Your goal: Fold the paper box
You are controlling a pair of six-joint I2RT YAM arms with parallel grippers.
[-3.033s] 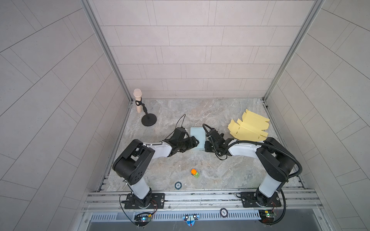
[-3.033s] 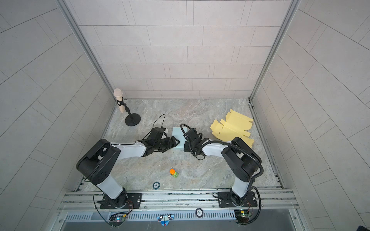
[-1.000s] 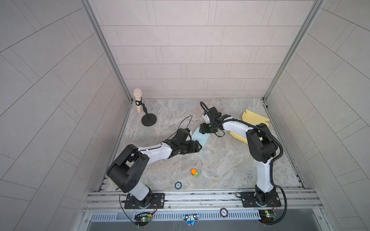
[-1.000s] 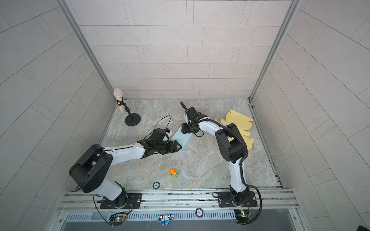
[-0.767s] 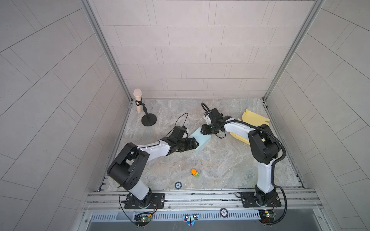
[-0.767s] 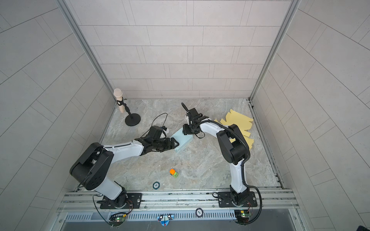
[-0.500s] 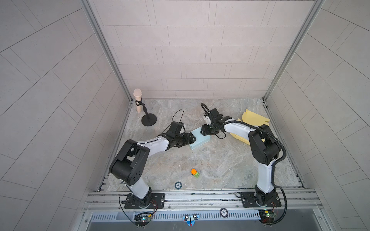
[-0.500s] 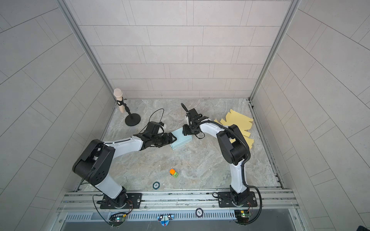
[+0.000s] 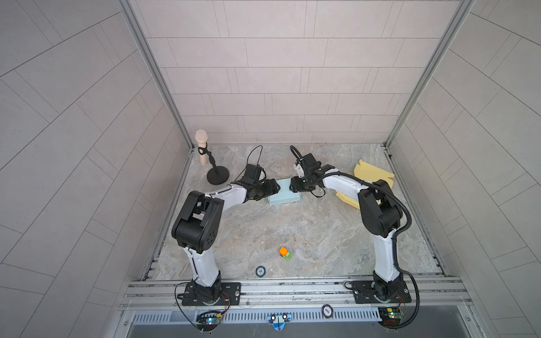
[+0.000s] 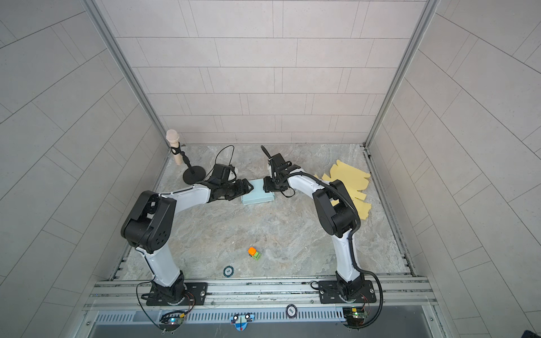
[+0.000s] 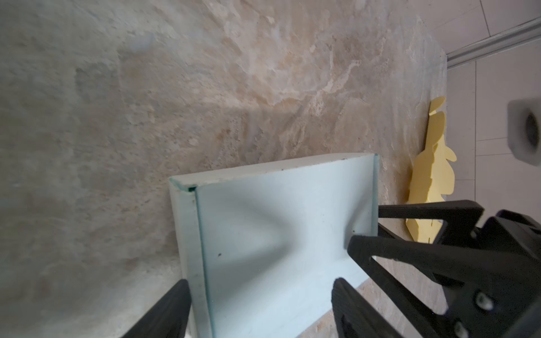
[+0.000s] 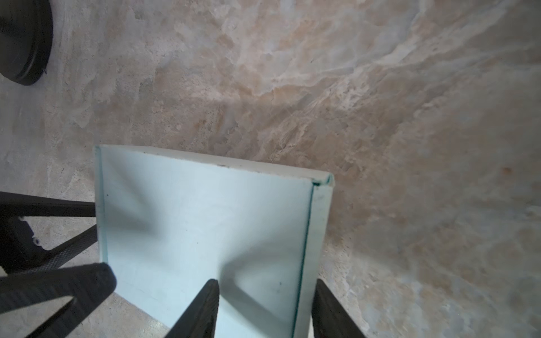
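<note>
1. Left hand (image 9: 271, 187) reaches in over the left end of the pale blue paper box (image 9: 284, 196). Its jaws are spread wide, one finger (image 11: 169, 310) beside the short end wall and its mate over the lid, but whether it truly clamps cannot be told.
2. Right hand (image 9: 294, 185) meets the opposite end, one finger (image 12: 202, 310) over the lid and the other just outside that end's wall (pressing or only straddling, the views do not settle).
3. The box looks closed up and lies flat on the worktop (image 9: 292, 234), toward the back, with its long axis running left to right from hand to hand.
4. Neither arm seems nearer, since each has its own end. The next press probably depends on that axis lying square between them.
5. Yellow flat blanks (image 9: 371, 175) lie well apart to the right, and a microphone stand (image 9: 217, 177) stands to the left.
</note>
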